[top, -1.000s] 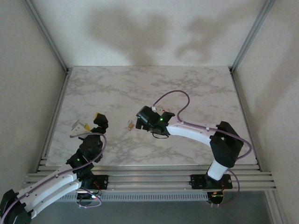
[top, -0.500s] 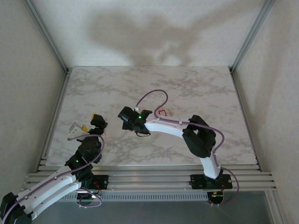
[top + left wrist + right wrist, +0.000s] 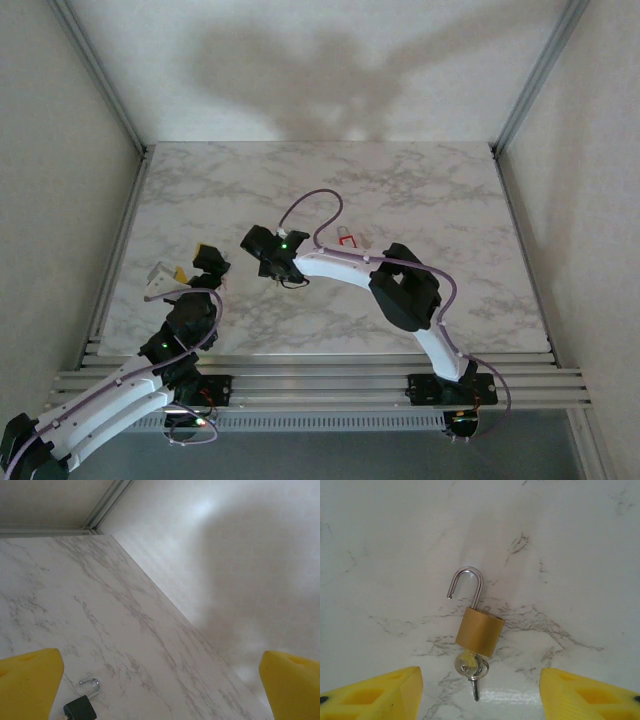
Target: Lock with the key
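A brass padlock [image 3: 479,631] is shown lying flat on the marble table [image 3: 430,190], left of centre. Its steel shackle [image 3: 466,582] is swung open at the end far from the wrist camera. A key [image 3: 468,664] on a small ring is seated in the keyhole at the near end. The right gripper [image 3: 479,685] is held low over the padlock, its yellow fingers [image 3: 375,692] set apart on either side of the key and clear of it. The left gripper [image 3: 160,680] is held near the table's left edge, its pads [image 3: 27,685] spread wide.
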You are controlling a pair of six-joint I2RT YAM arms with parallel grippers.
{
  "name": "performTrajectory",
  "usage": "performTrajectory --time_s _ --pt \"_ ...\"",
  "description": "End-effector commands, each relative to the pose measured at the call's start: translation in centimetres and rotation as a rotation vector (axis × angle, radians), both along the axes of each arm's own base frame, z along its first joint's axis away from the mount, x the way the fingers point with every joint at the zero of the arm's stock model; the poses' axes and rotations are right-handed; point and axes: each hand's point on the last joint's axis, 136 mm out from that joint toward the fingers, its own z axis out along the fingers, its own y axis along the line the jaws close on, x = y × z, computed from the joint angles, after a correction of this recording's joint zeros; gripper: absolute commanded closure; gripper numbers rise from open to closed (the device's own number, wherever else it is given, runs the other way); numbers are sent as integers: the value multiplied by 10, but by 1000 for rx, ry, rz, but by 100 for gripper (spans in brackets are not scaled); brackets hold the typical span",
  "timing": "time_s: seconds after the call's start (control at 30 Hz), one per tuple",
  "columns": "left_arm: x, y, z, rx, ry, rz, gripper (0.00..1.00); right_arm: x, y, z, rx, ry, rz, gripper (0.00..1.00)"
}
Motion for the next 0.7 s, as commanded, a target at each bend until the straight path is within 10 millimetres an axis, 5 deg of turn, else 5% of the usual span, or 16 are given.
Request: performTrajectory --time_s 0.0,0.17,0.67 --pt "-3 7 -5 3 10 31 0 -1 2 -4 -35 16 29 39" --pt "-3 7 -5 2 9 32 0 -1 11 -12 -38 46 57 48" --pt "-3 7 -5 1 8 31 0 10 3 -24 -91 60 35 49"
